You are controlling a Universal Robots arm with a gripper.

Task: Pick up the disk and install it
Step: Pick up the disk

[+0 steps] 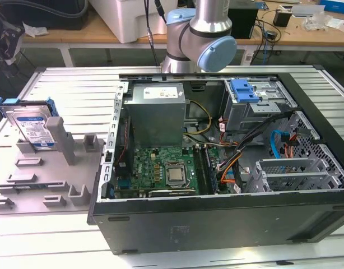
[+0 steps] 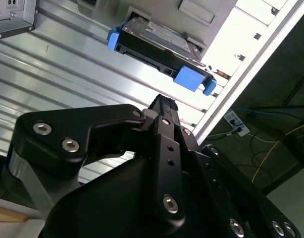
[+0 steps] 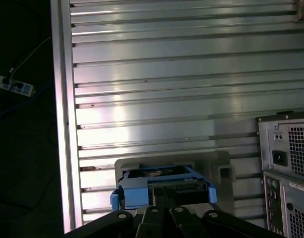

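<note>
Exterior view, disk [image 1: 32,126]: leans upright in a grey fixture [image 1: 60,140] by the table [image 1: 65,84] edge on the exterior view's left, well apart from the open case [image 1: 217,157].
Exterior view, my arm [image 1: 208,33]: rises at the table's far edge.
Second wrist view, my gripper [image 2: 162,103]: near the disk [image 2: 157,47], not touching it.
First wrist view, disk [image 3: 142,188]: just beyond my gripper [image 3: 164,196], close to the table edge.
Grip: shut, holding nothing.

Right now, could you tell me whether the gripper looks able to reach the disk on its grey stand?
Probably yes: the disk stands on edge in the grey stand, outside the computer case, and the gripper points at it with nothing between.
</note>
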